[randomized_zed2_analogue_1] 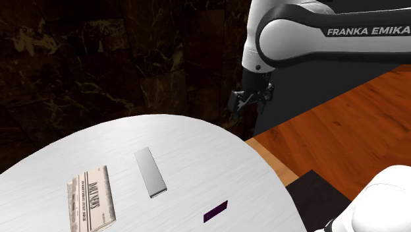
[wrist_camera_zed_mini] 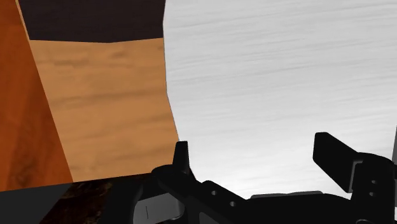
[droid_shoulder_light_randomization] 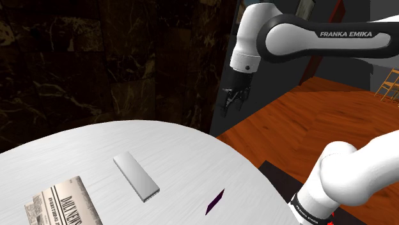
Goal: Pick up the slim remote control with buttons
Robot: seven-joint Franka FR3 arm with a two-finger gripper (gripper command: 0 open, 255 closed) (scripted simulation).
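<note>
A slim, plain grey bar, the remote (droid_shoulder_light_randomization: 136, 176) (randomized_zed2_analogue_1: 150, 173), lies flat on the round white table (droid_shoulder_light_randomization: 192, 153) (randomized_zed2_analogue_1: 197, 142); no buttons can be made out on it. My black gripper (droid_shoulder_light_randomization: 233, 100) (randomized_zed2_analogue_1: 251, 99) hangs high in the air over the table's far edge, well apart from the remote and toward the shoulder view's right of it. In the wrist view the gripper (wrist_camera_zed_mini: 254, 149) is open, its fingers (wrist_camera_zed_mini: 331, 153) wide apart with nothing between them, over the white tabletop (wrist_camera_zed_mini: 286, 76) near its rim.
A folded newspaper (droid_shoulder_light_randomization: 64, 203) (randomized_zed2_analogue_1: 91, 198) lies on the table beside the remote. A small dark purple flat strip (droid_shoulder_light_randomization: 216, 201) (randomized_zed2_analogue_1: 215, 211) lies nearer the stand. Wooden floor (droid_shoulder_light_randomization: 288, 121) (wrist_camera_zed_mini: 102, 108) and a dark marbled wall (droid_shoulder_light_randomization: 96, 57) lie beyond the table.
</note>
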